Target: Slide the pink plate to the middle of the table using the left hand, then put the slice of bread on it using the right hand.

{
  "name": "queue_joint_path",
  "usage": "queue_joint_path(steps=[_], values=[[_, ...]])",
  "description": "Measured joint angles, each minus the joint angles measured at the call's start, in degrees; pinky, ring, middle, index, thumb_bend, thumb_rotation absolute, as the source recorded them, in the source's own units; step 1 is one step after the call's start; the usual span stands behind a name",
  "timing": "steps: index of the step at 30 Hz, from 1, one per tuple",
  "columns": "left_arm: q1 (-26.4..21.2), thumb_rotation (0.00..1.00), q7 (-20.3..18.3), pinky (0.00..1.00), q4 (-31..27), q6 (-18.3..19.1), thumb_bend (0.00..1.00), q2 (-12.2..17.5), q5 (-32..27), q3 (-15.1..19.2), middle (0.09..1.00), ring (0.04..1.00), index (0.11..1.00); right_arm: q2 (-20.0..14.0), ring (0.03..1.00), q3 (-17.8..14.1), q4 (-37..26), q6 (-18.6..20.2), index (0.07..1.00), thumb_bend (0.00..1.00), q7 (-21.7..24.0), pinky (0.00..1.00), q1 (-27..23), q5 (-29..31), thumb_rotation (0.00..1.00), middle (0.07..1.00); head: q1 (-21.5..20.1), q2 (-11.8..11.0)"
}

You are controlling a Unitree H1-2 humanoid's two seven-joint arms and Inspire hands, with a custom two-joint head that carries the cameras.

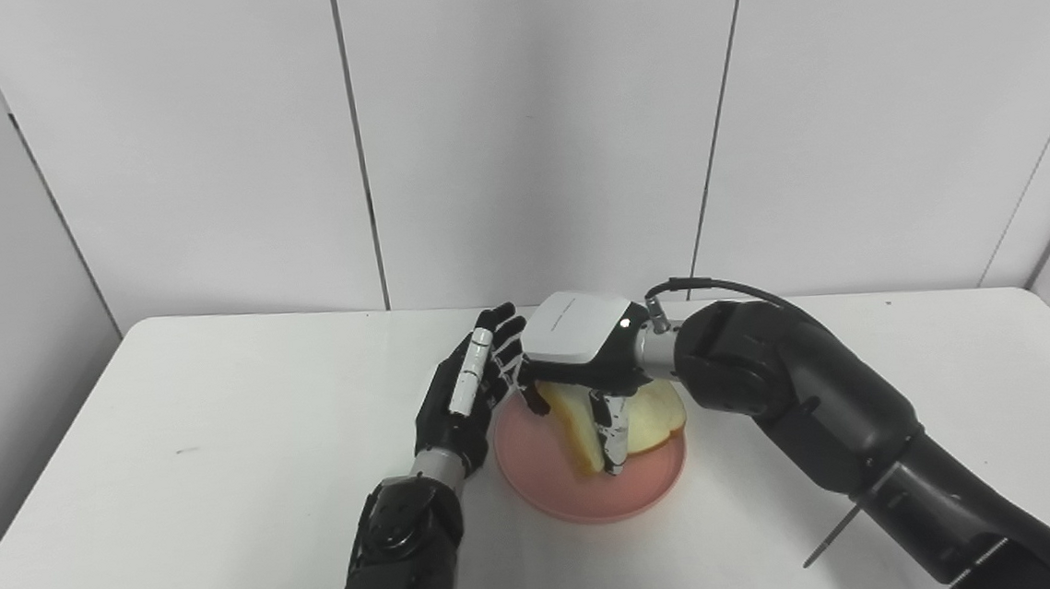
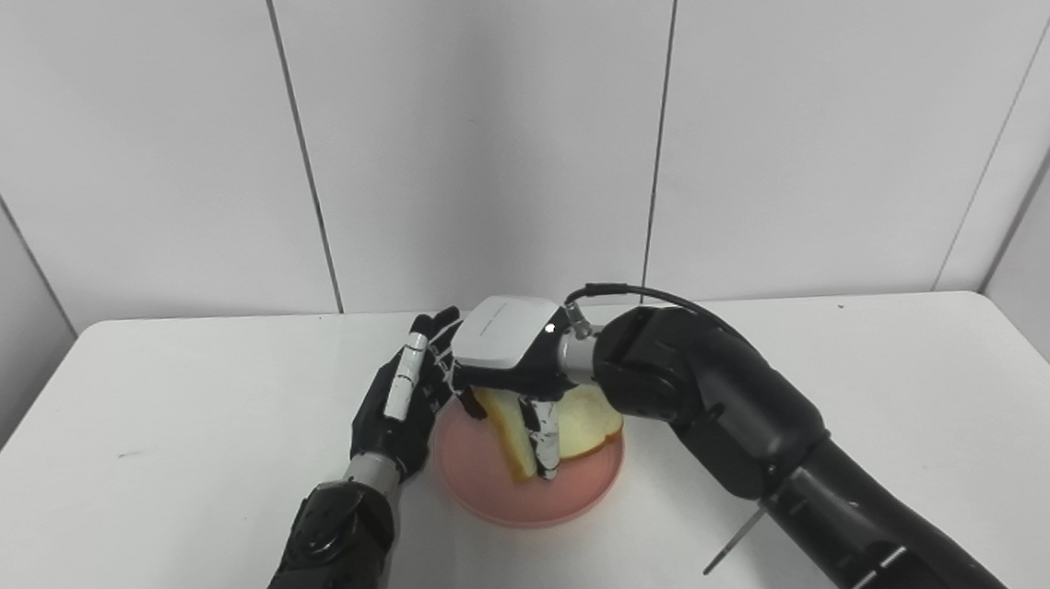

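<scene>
The right hand [image 1: 585, 364] is reaching down palm-first, its fingers [image 1: 610, 432] clamped around a pale, golden-crusted slice of bread [image 1: 649, 420]. Directly beneath it, the round pink plastic plate [image 1: 585, 498] is sitting on the white table [image 1: 177, 467], the slice tilting over it. Just beside, the left hand [image 1: 467, 395] is standing upright at the plate's rim, fingers spread, holding nothing.

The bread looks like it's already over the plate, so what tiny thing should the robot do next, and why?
Probably open the right hand and let go. The slice of bread is already over the pink plate, tilted, its lower edge at the plate, fingers gripping it. The left hand stands open beside the rim.
</scene>
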Motion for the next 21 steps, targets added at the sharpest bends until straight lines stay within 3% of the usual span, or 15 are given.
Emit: queue_joint_path(steps=[2,3,5,10,12,13,18,21], values=[[0.08,0.73,0.00,0.76,-0.16,0.08,0.82,0.00,0.00,0.00,0.848,0.838,0.806,0.04,0.399,0.02,0.01,-0.03,0.541,0.53,-0.98,0.33,0.08,-0.17,0.00,0.484,0.00,0.00],[0.10,0.72,0.00,0.76,-0.17,0.08,0.82,0.00,0.00,0.00,0.851,0.841,0.807,0.04,0.388,0.02,0.04,-0.11,0.652,0.55,-1.45,0.32,0.12,-0.20,0.00,0.483,0.00,0.00],[0.10,0.72,0.00,0.76,-0.16,0.08,0.82,0.00,-0.01,0.03,0.852,0.842,0.805,0.04,0.379,0.05,0.45,-0.62,0.740,0.56,-1.94,0.32,0.13,-0.21,0.00,0.482,0.09,0.00],[0.10,0.71,0.00,0.77,-0.12,0.06,0.82,-0.01,-0.03,0.11,0.852,0.844,0.803,-0.15,0.417,0.50,2.77,-2.83,0.758,0.56,-4.05,0.35,0.20,-0.23,0.00,0.484,0.09,0.09],[0.10,0.71,0.00,0.77,-0.08,0.04,0.82,-0.02,-0.03,0.15,0.855,0.848,0.806,-0.25,0.515,0.57,3.78,-4.44,0.749,0.56,-5.19,0.43,0.21,-0.22,0.00,0.491,0.09,0.18],[0.10,0.71,0.00,0.77,-0.05,0.00,0.82,-0.02,-0.03,0.17,0.859,0.851,0.814,-0.27,0.585,0.63,4.08,-4.71,0.744,0.70,-5.64,0.50,0.23,-0.26,0.11,0.642,0.17,0.18],[0.10,0.71,0.00,0.77,0.02,-0.13,0.82,-0.03,-0.03,0.20,0.866,0.859,0.827,-0.29,0.590,0.61,5.45,-5.39,0.716,0.75,-6.52,0.51,0.25,-0.10,0.22,0.674,0.09,0.35],[0.11,0.71,0.00,0.78,-0.11,-0.04,0.81,-0.03,-0.03,0.19,0.866,0.857,0.828,-0.29,0.592,0.38,5.77,-5.42,0.743,0.78,-6.42,0.51,0.32,1.15,0.28,0.677,0.00,0.53]])
